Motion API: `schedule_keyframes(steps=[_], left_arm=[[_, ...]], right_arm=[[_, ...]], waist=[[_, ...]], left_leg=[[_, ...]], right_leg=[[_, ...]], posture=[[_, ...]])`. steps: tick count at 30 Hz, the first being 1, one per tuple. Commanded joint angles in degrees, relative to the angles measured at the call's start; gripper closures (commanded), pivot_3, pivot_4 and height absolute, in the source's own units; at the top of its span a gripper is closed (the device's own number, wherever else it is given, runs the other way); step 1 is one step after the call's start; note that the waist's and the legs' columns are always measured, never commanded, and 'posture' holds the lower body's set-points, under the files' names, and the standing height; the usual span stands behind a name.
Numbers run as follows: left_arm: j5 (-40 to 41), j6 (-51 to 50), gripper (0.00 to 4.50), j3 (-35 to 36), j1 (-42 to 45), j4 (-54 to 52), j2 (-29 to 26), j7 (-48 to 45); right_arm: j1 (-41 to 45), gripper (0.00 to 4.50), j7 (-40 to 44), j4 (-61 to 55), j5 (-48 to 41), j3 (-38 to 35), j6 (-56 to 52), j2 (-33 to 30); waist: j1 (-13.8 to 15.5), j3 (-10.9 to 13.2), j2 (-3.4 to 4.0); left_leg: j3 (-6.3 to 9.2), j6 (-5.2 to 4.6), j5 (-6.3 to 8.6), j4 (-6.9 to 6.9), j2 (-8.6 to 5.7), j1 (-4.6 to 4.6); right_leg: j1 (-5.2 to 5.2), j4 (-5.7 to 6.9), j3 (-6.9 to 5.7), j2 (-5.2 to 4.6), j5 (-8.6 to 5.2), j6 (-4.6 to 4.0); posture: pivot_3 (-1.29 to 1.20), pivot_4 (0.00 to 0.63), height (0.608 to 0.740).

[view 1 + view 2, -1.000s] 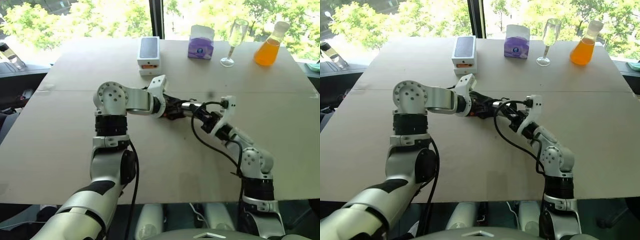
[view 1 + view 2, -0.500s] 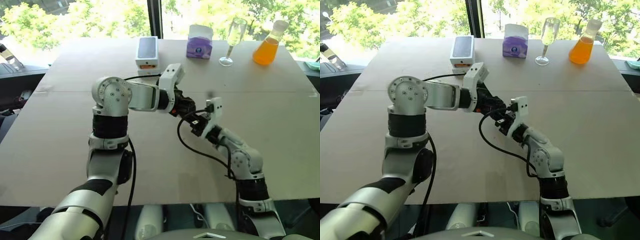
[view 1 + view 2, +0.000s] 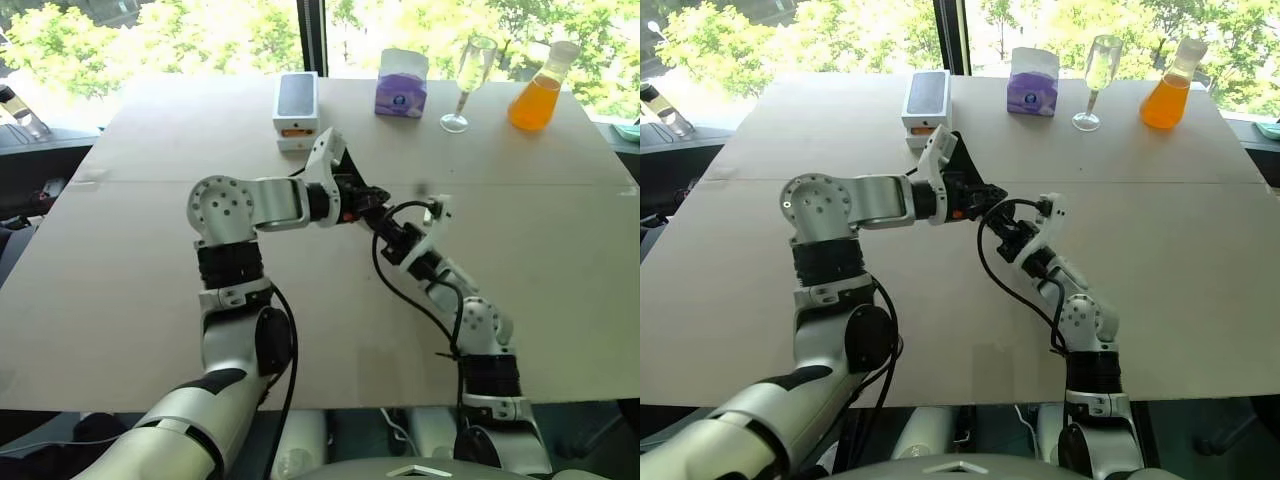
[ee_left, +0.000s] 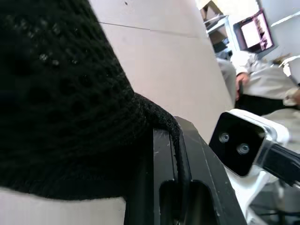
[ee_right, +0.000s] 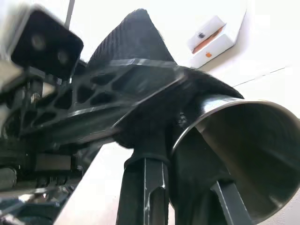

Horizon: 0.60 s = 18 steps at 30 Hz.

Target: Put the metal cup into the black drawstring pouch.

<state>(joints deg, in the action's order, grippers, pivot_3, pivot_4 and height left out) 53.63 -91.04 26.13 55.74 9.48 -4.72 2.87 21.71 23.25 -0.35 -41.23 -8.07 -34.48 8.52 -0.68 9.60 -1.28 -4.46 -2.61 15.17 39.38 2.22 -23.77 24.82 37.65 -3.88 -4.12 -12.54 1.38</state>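
Left gripper [image 3: 362, 200] is clenched on the black drawstring pouch [image 4: 61, 108], fabric pinched between its fingers [image 4: 164, 178] and lifted off the table [image 3: 120, 260] near mid-table, gripper pointing toward the right arm; probably held up so the mouth faces the cup. Just to its right, the right gripper [image 3: 392, 232] is clamped on the metal cup [image 5: 243, 159], one finger [image 5: 145, 187] inside the rim and the other outside; cup is raised and tilted, open end turned back toward the wrist camera, base toward the pouch, so likely being fed in bottom first. Cup and pouch meet between the two grippers; can't tell how far the cup is inside, if at all. Head views give the layout but the cup and pouch are just a dark clump there. Left wrist view shows the knit weave and the pinch, plus a person's hand [image 4: 243, 82] in the background. Right wrist view shows the cup's hollow interior with pouch fabric bunched right behind it, and the white phone box [image 5: 213, 40]. Far edge, left to right: phone box, purple tissue box [image 3: 402, 85], wine glass [image 3: 470, 80], orange flask [image 3: 537, 92], all well apart from the action.
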Motion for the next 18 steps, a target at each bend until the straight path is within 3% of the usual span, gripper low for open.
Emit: schedule_keyframes(steps=[1, 11, 13, 18], left_arm=[[3.96, -1.46, 4.50, 3.10, -0.63, 1.23, 0.85, 3.86], [16.47, -1.45, 4.50, 18.17, 0.72, 4.81, 5.61, 19.94], [22.16, -0.13, 4.50, 21.02, -0.14, 4.40, 7.05, 22.75], [29.78, 0.86, 4.50, 18.73, -5.44, 0.57, 5.80, 27.84]], right_arm=[[0.89, 4.49, -1.37, -1.78, -3.95, -2.45, 1.52, 1.84], [0.86, 4.49, -3.98, -0.67, -8.17, -3.83, 2.17, 2.09], [1.12, 4.49, -4.34, -0.43, -9.19, -3.97, 2.46, 2.15], [1.60, 4.49, -4.99, -0.16, -12.31, -4.57, 2.45, 1.60]], waist=[[0.00, 0.00, 0.00], [0.00, 0.00, 0.00], [0.04, 0.00, 0.00], [-0.07, 0.00, -0.01]], left_leg=[[0.00, 0.00, 0.00, 0.00, 0.00, 0.00], [0.03, 0.00, 0.00, 0.00, 0.01, -0.01], [0.03, 0.00, 0.00, 0.00, 0.00, -0.02], [0.04, 0.00, 0.00, 0.00, 0.01, -0.01]], right_leg=[[0.00, 0.00, 0.00, 0.00, 0.00, 0.00], [0.00, 0.01, 0.11, -0.02, 0.00, 0.00], [0.00, 0.00, 0.10, -0.02, 0.00, 0.00], [-0.01, 0.01, 0.14, -0.03, 0.00, -0.01]], posture=[[0.00, 0.150, 0.737], [0.00, 0.150, 0.737], [0.00, 0.150, 0.737], [0.00, 0.150, 0.737]])
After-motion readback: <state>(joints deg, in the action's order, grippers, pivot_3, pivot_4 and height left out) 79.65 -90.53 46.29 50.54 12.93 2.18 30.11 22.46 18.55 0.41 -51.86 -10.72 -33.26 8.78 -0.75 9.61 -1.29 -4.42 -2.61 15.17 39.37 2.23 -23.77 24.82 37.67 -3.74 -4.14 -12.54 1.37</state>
